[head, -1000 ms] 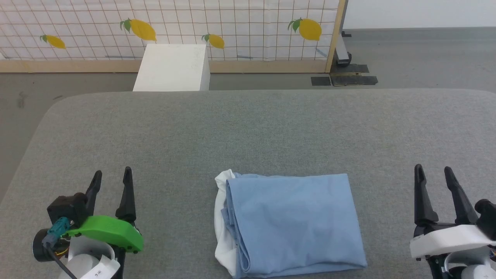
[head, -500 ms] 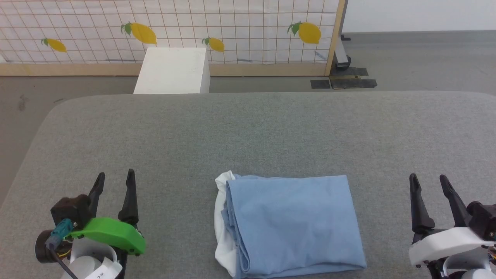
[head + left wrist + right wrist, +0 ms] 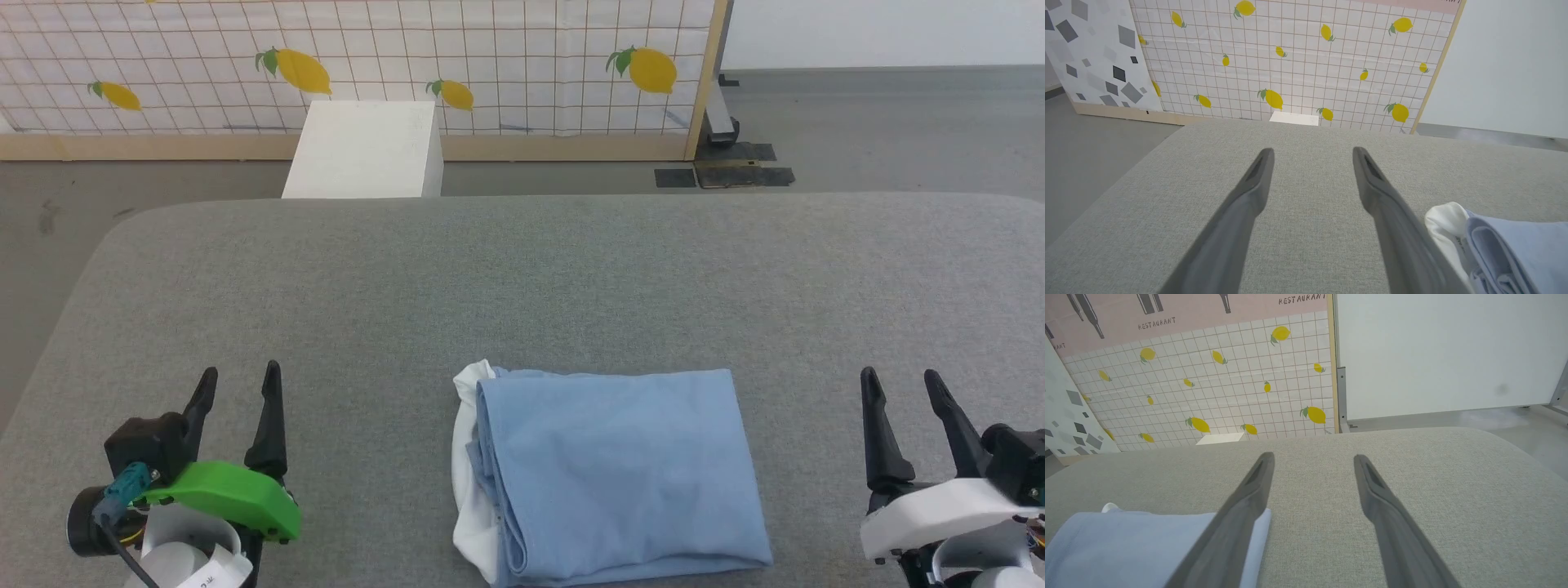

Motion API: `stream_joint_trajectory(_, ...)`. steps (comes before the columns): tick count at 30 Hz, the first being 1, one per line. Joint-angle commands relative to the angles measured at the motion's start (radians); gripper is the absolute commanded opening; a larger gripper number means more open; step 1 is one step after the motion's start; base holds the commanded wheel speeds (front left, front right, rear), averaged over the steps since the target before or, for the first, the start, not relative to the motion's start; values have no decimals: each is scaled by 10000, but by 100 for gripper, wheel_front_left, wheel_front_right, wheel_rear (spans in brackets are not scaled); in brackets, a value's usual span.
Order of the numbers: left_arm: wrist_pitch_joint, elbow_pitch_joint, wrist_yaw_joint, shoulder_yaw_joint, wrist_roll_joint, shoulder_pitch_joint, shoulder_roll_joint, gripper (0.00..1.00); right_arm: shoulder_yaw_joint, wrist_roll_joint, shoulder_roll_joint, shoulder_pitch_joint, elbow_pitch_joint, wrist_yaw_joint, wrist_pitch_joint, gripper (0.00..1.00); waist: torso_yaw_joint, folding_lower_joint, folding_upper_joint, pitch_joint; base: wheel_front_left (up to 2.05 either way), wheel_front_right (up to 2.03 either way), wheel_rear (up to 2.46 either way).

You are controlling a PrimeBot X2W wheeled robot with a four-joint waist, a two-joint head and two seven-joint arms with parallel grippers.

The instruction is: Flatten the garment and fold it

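Both hands have held still since a second ago, and the garment (image 3: 612, 465) has stayed put. At left, the left hand (image 3: 241, 369) is released, fingers spread over bare grey worktop (image 3: 522, 278); the garment lies mid-front, folded into a light-blue rectangle with white trim bunched along its left edge. At right, the right hand (image 3: 899, 372) is likewise released, empty, well apart from it.

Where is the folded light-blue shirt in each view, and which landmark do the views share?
Head view: the folded light-blue shirt lies bottom centre on the grey padded surface.
Left wrist view: shirt at bottom right corner.
Right wrist view: shirt at bottom left corner.
Shared landmark: the white box before the lemon-patterned wall.
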Motion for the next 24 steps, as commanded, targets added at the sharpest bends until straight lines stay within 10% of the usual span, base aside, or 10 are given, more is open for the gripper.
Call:
stream_joint_trajectory(1,3,-33,58,-12,29,92,72,100,-8,-25,29,106,-30,-13,41,100,-4,0,-1,8,0,0,0)
stream_joint_trajectory(24,29,-122,143,-145,-63,30,174,100,-42,-81,18,6,25,-13,121,100,26,0,-1,113,0,0,0)
